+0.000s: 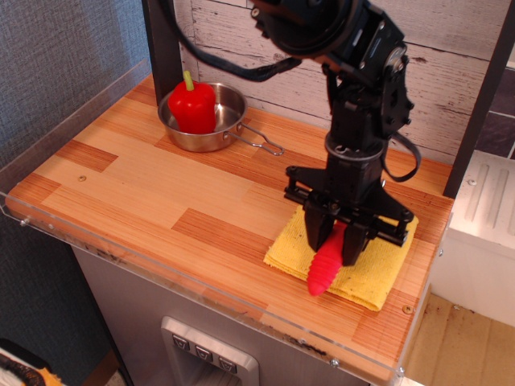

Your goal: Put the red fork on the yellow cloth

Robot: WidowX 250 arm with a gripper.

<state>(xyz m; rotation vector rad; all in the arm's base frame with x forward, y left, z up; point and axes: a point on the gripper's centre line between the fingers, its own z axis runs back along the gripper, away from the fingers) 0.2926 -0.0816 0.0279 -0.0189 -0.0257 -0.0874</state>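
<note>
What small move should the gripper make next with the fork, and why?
Probably open and let go. The gripper is shut on the fork, low over the cloth, and the red handle already points down onto the cloth's front part, so a release would likely leave it there.

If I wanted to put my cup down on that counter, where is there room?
The wide bare wood left of the folded yellow cloth and in front of the steel pan is free. The right end is crowded: black gripper holding the red-handled fork.
</note>
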